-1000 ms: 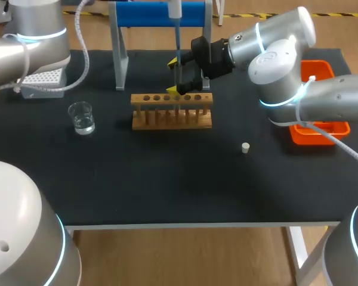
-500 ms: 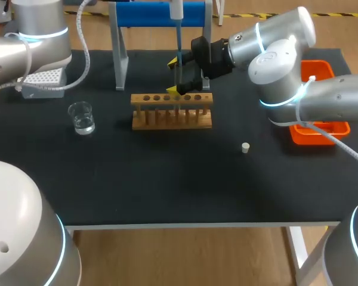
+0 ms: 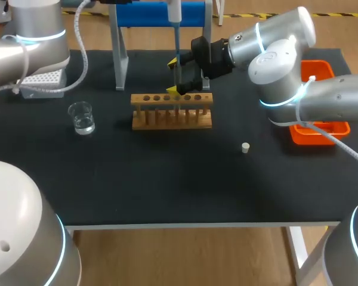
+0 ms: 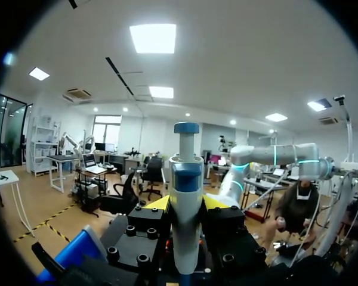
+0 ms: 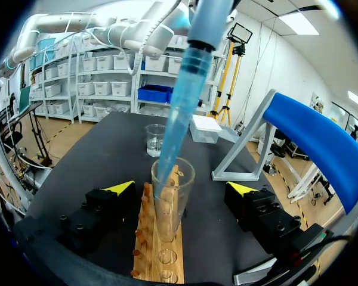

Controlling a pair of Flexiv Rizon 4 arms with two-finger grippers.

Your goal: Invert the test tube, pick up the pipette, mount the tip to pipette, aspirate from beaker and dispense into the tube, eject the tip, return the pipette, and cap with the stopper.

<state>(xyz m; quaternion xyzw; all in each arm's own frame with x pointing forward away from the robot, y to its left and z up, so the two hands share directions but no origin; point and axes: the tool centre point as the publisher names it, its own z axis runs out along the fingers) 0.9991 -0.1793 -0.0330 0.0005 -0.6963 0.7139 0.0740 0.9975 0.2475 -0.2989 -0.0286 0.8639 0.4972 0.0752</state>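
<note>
Two arms at a black table (image 3: 167, 185), shown from overhead and from both wrists.

Left claw (image 4: 186, 204): closed on the pipette (image 4: 185, 196), with one yellow-tipped finger pressed to each side of the white-and-blue body and the blue-capped knob beyond the fingertips. From overhead, pipette upright just in front of the blue stand (image 3: 161, 13), thin end down at the wooden rack (image 3: 172, 111).

Right claw (image 3: 176, 76): enters from the right, at the far side of the rack, fingers spread wide, gripping nothing.

Right wrist camera: glass tube (image 5: 172, 196) upright in a hole of the rack, between the two fingers but clear of both. Translucent blue end of the pipette lowered into the mouth of the tube.

Beaker (image 3: 82, 117): holds clear liquid, stands left of the rack and well apart from it.

Tip box (image 3: 42, 80): at the far left of the table, beneath the left arm.

Stopper (image 3: 245, 148): small and pale, lies alone on the bare table, nearer the front edge than the rack, between rack and orange tray (image 3: 322, 132).

Orange tray: at the right edge, partly hidden by the right arm.
</note>
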